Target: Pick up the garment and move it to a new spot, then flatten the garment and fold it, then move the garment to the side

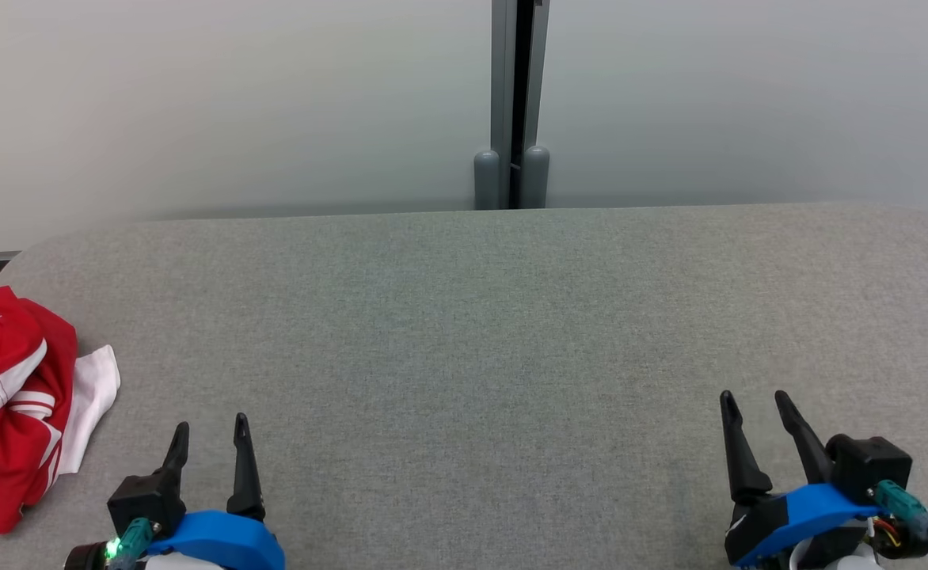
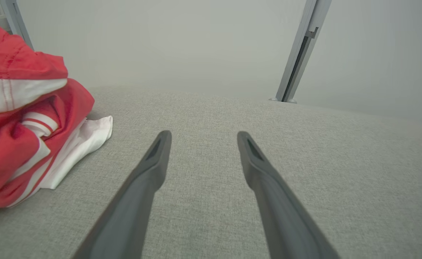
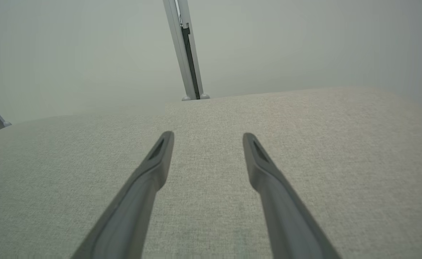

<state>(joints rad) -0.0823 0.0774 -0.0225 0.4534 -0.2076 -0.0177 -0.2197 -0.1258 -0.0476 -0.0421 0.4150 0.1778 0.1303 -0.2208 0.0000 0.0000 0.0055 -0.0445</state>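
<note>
the garment (image 1: pixel 13 396) – a red piece with white stripes and bands – lies bunched in a heap at the far left edge of the grey fabric-covered table (image 1: pixel 464 332), partly cut off by the edge of the head view. a flat white flap sticks out from under its right side; whether it belongs to the same piece cannot be told.

the left gripper (image 1: pixel 211 423) sits low at the near edge, just to the right of the heap and not touching it, its two dark fingers spread apart with nothing between them. in the left wrist view the left gripper (image 2: pixel 203 135) points across bare cloth surface, with the garment (image 2: pixel 16 136) off to that view's left.

the right gripper (image 1: pixel 753 396) is well apart on the other side, also spread wide and holding nothing – its own view shows its fingers (image 3: pixel 160 154) over plain table fabric.

behind the table stand pale wall panels joined by a grey post (image 1: pixel 511 103).
</note>
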